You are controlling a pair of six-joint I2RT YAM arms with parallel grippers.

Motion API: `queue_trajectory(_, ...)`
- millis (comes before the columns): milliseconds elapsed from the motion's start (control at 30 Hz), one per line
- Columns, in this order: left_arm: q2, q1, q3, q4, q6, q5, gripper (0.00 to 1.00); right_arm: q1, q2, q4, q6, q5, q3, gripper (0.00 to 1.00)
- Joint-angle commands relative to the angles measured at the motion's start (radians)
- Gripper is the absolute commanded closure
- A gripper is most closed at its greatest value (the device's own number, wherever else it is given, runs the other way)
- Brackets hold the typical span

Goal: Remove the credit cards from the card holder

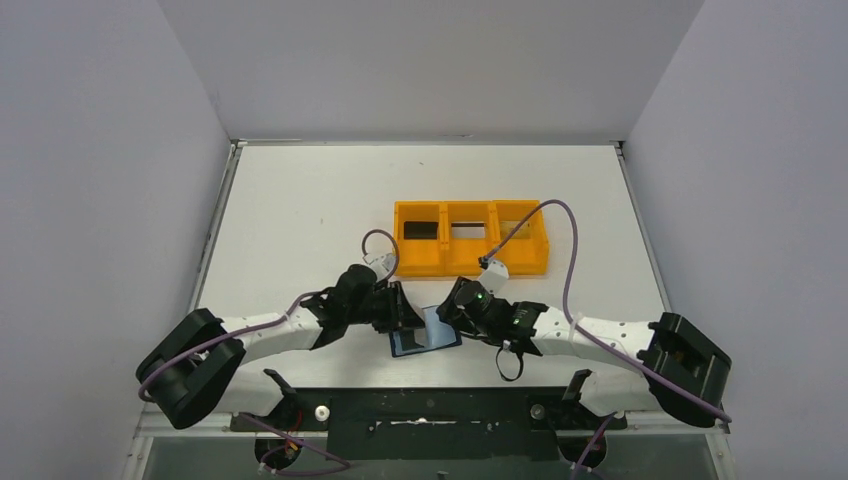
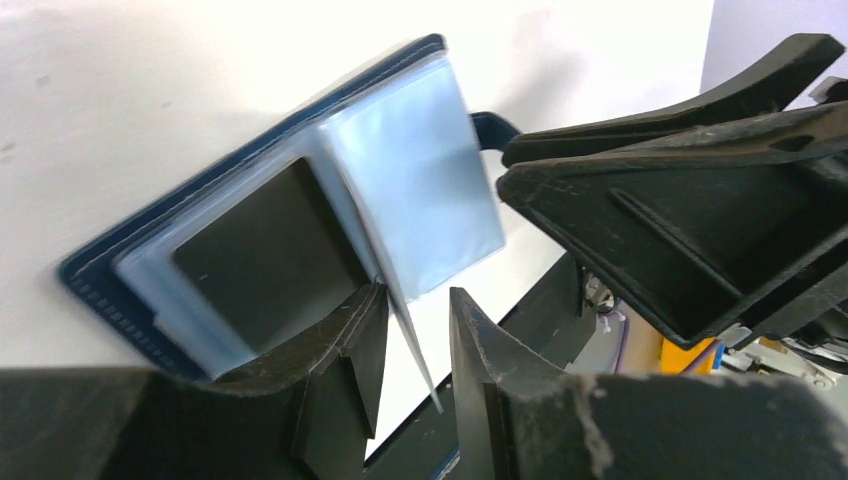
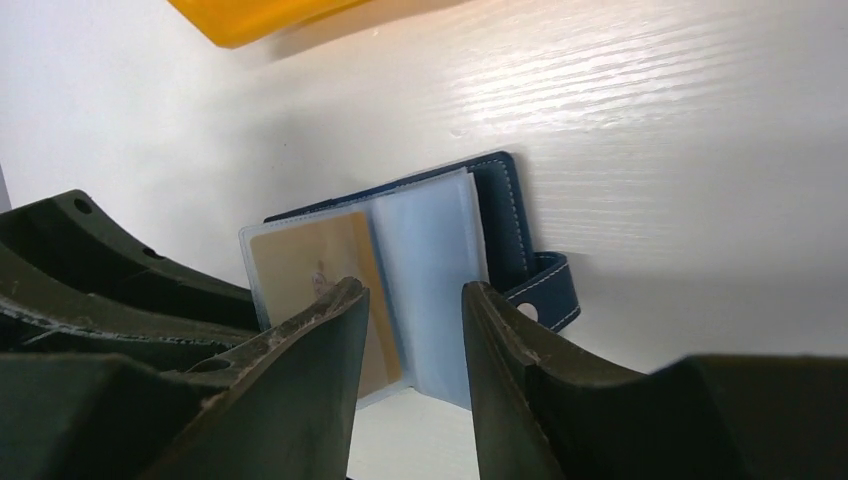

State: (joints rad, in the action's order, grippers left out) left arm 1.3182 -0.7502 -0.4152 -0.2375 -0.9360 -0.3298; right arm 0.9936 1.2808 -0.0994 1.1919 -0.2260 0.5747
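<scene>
Left gripper (image 2: pixel 415 300): jaws partly apart, straddling raised clear sleeve leaf (image 2: pixel 415 200), no pinch seen. Right gripper (image 3: pixel 415 295): jaws apart, empty, over card holder (image 3: pixel 497 215).

Next: pin cover, pinch beige card (image 3: pixel 300 262) by edge, slide along sleeve.

Holder open flat on table (image 1: pixel 300 200), between arms. Long axis left-right, tab (image 3: pixel 545 290) toward right arm.

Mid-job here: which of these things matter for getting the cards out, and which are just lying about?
Part of the job:
- card holder, lying open
- beige card, in its sleeve
- dark card, in its sleeve
- left claw
- right claw

Lying about:
- orange tray, beyond the holder; the job doesn't name it
</scene>
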Motion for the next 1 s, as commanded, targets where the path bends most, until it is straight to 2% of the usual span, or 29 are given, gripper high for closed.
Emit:
queue_trajectory(0, 0.039, -0.041, -0.107, 0.002, 0.046, -0.006, 0.71, -0.004, -0.065, -0.071, 0.039, -0.118, 0.003, 0.59)
queue_trajectory(267, 0.153, -0.135, -0.181, -0.018, 0.037, 0.028, 0.68, 0.018, -0.180, -0.081, 0.087, -0.205, -0.055, 0.57)
queue_trajectory(433, 0.098, -0.152, -0.153, 0.025, 0.013, 0.120, 0.64, 0.020, -0.221, -0.049, 0.089, -0.196, -0.093, 0.56)
queue_trajectory(600, 0.039, -0.150, -0.170, 0.085, 0.043, 0.173, 0.55, 0.021, -0.210, -0.034, 0.076, -0.179, -0.087, 0.56)
queue_trajectory(733, 0.092, -0.150, -0.211, 0.103, 0.066, 0.131, 0.53, 0.023, -0.207, -0.057, 0.077, -0.188, -0.068, 0.56)
queue_trajectory(833, 0.154, -0.156, -0.209, 0.033, 0.056, 0.037, 0.53, 0.033, -0.222, -0.097, 0.093, -0.216, -0.060, 0.56)
queue_trajectory(967, 0.140, -0.179, -0.205, 0.045, 0.029, 0.119, 0.55, 0.041, -0.259, -0.105, 0.108, -0.235, -0.076, 0.56)
